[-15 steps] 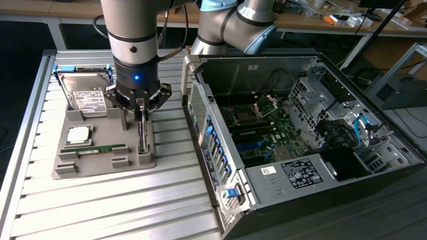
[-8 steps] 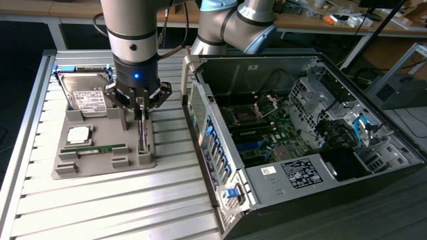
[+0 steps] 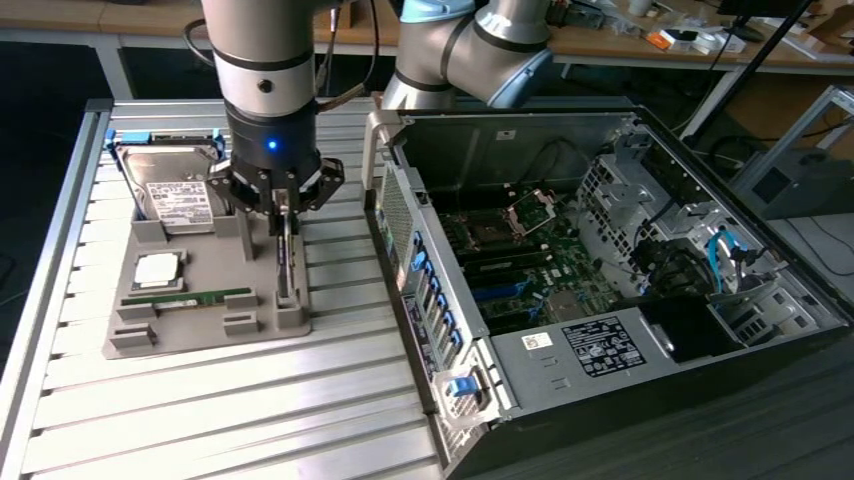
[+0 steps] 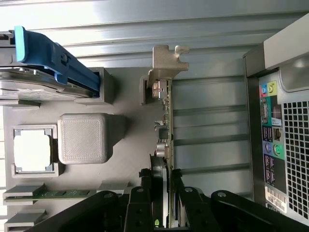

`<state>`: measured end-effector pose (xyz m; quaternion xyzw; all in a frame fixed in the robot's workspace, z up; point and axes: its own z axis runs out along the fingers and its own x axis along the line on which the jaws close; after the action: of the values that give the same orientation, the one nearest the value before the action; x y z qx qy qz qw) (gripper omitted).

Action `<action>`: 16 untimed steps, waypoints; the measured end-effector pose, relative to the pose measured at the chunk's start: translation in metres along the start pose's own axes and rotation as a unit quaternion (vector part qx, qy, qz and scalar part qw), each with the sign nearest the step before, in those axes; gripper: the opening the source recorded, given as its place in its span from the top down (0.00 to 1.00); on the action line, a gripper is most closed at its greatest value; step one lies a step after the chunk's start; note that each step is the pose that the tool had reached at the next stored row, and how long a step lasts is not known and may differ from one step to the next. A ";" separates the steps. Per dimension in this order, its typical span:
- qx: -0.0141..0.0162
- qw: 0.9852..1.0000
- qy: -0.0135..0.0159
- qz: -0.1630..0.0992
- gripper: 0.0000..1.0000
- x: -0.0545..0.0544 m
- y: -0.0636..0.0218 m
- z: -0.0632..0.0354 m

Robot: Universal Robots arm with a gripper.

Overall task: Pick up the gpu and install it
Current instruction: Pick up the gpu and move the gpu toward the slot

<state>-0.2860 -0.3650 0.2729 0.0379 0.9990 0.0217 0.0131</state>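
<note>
The gpu (image 3: 286,268) stands on edge in a slot at the right side of the grey holder tray (image 3: 200,330). In the wrist view the gpu (image 4: 164,121) runs away from the camera as a thin dark card, with its silver bracket (image 4: 166,59) at the far end. My gripper (image 3: 282,214) points straight down over the card's upper edge. Its two black fingers (image 4: 145,198) sit against both faces of the card, so the gripper (image 4: 161,193) is shut on it. The card's lower edge still rests in the tray.
The tray (image 4: 130,96) also holds a silver hard drive (image 3: 180,195), a processor (image 3: 158,267) and a green memory stick (image 3: 187,298). The open computer case (image 3: 574,280) lies at the exterior view's right, its port panel (image 4: 270,130) close beside the tray on the slatted metal table (image 3: 240,400).
</note>
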 end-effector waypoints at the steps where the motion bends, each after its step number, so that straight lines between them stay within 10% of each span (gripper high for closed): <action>1: 0.000 1.000 0.000 0.000 0.73 0.000 0.0000 -0.0011; 16: 0.000 1.000 0.000 0.000 0.73 0.000 0.0006 -0.0138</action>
<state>-0.2860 -0.3650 0.2867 0.0379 0.9990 0.0217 0.0131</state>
